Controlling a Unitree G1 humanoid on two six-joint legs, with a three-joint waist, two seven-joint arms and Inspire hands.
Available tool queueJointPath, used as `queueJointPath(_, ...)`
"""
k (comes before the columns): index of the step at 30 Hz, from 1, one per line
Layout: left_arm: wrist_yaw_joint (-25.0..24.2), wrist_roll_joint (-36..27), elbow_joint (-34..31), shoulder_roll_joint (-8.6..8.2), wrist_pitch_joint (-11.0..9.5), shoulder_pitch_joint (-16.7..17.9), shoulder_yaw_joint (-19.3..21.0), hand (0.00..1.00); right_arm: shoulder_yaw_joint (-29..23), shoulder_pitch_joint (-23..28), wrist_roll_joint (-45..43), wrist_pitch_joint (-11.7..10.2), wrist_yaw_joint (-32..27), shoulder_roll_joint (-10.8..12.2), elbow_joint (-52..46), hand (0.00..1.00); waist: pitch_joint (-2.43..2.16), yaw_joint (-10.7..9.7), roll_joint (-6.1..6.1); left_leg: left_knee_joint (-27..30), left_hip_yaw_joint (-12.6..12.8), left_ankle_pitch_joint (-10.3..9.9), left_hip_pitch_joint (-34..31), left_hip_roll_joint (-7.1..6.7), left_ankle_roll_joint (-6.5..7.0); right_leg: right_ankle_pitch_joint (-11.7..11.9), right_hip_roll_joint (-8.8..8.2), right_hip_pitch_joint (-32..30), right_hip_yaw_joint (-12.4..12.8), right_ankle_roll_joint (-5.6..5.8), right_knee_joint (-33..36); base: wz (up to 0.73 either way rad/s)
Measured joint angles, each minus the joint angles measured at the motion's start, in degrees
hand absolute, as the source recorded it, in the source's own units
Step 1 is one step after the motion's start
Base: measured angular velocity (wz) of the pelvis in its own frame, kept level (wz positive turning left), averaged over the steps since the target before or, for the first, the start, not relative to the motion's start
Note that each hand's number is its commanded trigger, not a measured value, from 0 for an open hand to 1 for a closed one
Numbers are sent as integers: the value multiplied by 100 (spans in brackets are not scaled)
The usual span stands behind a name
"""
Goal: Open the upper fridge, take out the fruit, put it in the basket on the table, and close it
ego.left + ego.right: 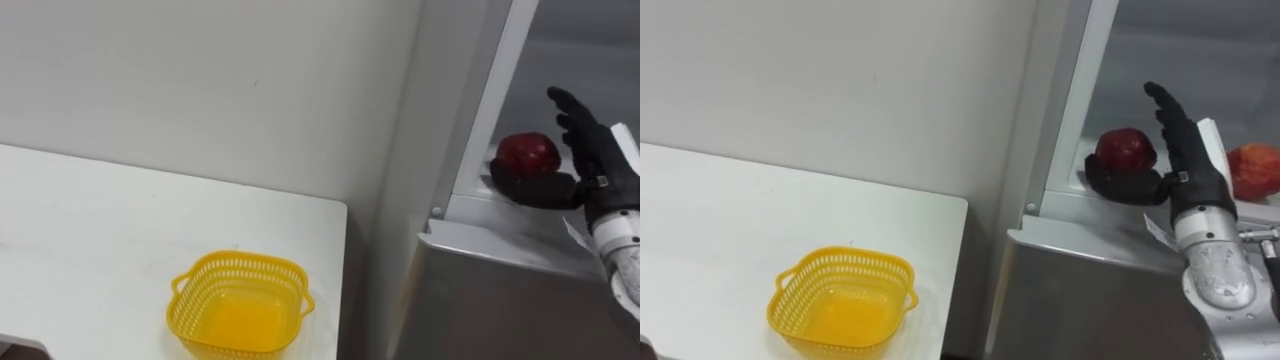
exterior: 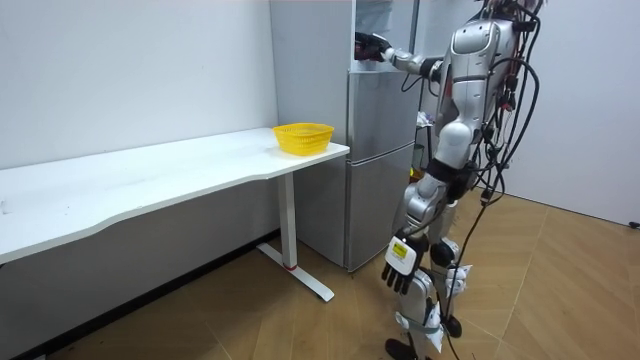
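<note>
A red apple rests on the shelf of the open upper fridge compartment. My right hand reaches into that compartment, just right of the apple. Its fingers point straight up and its thumb lies low in front of the apple, so the hand is open and not closed round the fruit. A second red apple lies further right on the same shelf, behind the hand. My left hand hangs by my leg, fingers relaxed.
I stand in front of the grey fridge, with its lower door shut below the shelf. Left of it is a white table against the wall, with an empty yellow basket near the fridge-side end.
</note>
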Motion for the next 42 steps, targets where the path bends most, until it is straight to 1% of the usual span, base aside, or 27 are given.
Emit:
queueJointPath(2, 0, -2, 2, -1, 91, -5, 0, 0, -4, 0, 212, 82, 189, 0, 1, 0, 12, -4, -17, -10, 6, 0, -2, 3, 0, 2, 2, 2, 3, -3, 3, 0)
queueJointPath(4, 0, -1, 12, -7, 120, -10, 1, 0, -36, 0, 293, 121, 304, -1, 1, 1, 13, 1, -20, -17, 14, -1, -2, 4, 0, 3, 4, -2, 15, -4, 3, 0)
queueJointPath(5, 0, -1, 16, -6, 124, -14, 3, 0, -54, -1, 293, 126, 344, -1, 1, 52, 14, 6, -22, -18, 19, -1, -3, 6, 0, 3, 6, -7, 25, -5, 3, -5)
queueJointPath(6, 0, -2, 20, -7, 133, -14, 4, 0, -58, -7, 302, 137, 412, -2, 1, 52, 16, 16, -23, -20, 41, -1, -4, 14, -1, 5, 14, -20, 52, -9, 5, -10)
queueJointPath(7, 0, -4, 19, -7, 157, -16, 3, 0, -58, -8, 323, 137, 487, -1, -1, 86, 18, 22, -20, -19, 70, -1, -5, 24, -1, 10, 21, -39, 75, -17, 5, -10)
queueJointPath(8, 0, -4, 19, -7, 173, -20, 3, 0, -58, -8, 346, 137, 525, -2, -2, 100, 18, 18, -21, -18, 74, -1, -6, 25, -1, 11, 22, -45, 80, -18, 5, -9)
queueJointPath(11, 1, -8, 18, -13, 198, -48, 2, 0, -64, -18, 428, 139, 635, -12, -11, 100, 4, 13, -42, -18, 109, -1, -3, 26, -1, 12, 24, -67, 120, -20, 5, -6)
queueJointPath(12, 2, -7, 17, -13, 199, -65, 2, 0, -64, -45, 547, 141, 673, -12, -11, 100, 11, 6, -31, -17, 117, -2, -3, 26, -1, 13, 24, -72, 130, -22, 3, -3)
queueJointPath(15, 8, -5, 17, -10, 198, -80, 2, 0, -64, -80, 717, 141, 799, -12, -10, 100, 12, 2, -31, -20, 125, -1, 5, 28, -1, 13, 25, -69, 138, -22, 2, 0)
queueJointPath(19, 27, -5, 17, -9, 198, -74, 2, 0, -58, -87, 718, 141, 943, -37, -7, 100, 15, 2, -27, -20, 128, -1, 7, 28, -1, 13, 25, -69, 140, -22, 0, 0)
queueJointPath(30, 34, -14, 15, -9, 226, -93, 0, 0, -77, -118, 755, 139, 897, -63, -3, 100, 0, 10, -47, -19, 123, -2, 5, 29, -1, 13, 25, -71, 135, -22, 0, 0)
queueJointPath(32, 25, -11, 15, -9, 229, -96, 0, 0, -77, -118, 770, 139, 890, -63, -3, 100, 10, 8, -33, -16, 123, -2, 10, 29, -1, 13, 24, -62, 135, -22, -1, 0)
queueJointPath(34, 13, -17, 16, -9, 234, -99, -4, 0, -73, -118, 777, 139, 851, -62, -3, 100, 10, 10, -34, -16, 119, -1, 41, 29, -1, 13, 24, -44, 133, -22, -1, 0)
queueJointPath(35, 12, -21, 15, -8, 236, -99, -4, 0, -71, -120, 779, 140, 828, -62, -3, 100, 21, 13, -17, -16, 115, -1, 59, 28, -1, 13, 24, -35, 131, -22, -1, 0)
queueJointPath(36, 11, -32, 7, -9, 236, -102, -4, 0, -69, -142, 789, 150, 763, -61, -2, 100, 22, 27, -17, -17, 111, -1, 76, 28, -1, 13, 24, -20, 122, -22, 0, 0)
queueJointPath(37, 11, -29, -1, -7, 237, -99, -14, 0, -65, -151, 835, 168, 734, -59, -3, 100, 40, 24, 9, -21, 108, -1, 81, 28, -1, 13, 25, -13, 123, -22, -2, 0)
queueJointPath(39, 14, -3, -8, -11, 237, -106, -23, 0, -59, -163, 921, 168, 652, -54, -25, 100, 37, 19, 4, -27, 105, -1, 57, 27, -1, 13, 26, -14, 122, -22, -5, 0)
queueJointPath(41, 26, 1, -7, -12, 238, -121, -42, 0, -63, -163, 880, 168, 493, -19, -92, 100, 51, 24, 27, -32, 96, -2, 30, 25, -1, 13, 27, -19, 114, -22, -7, 4)
queueJointPath(42, 27, -5, 3, -9, 238, -120, -63, 0, -69, -163, 814, 166, 365, 25, -162, 100, 38, 25, 38, -31, 87, -2, -8, 25, -1, 13, 29, -52, 114, -22, -8, 0)
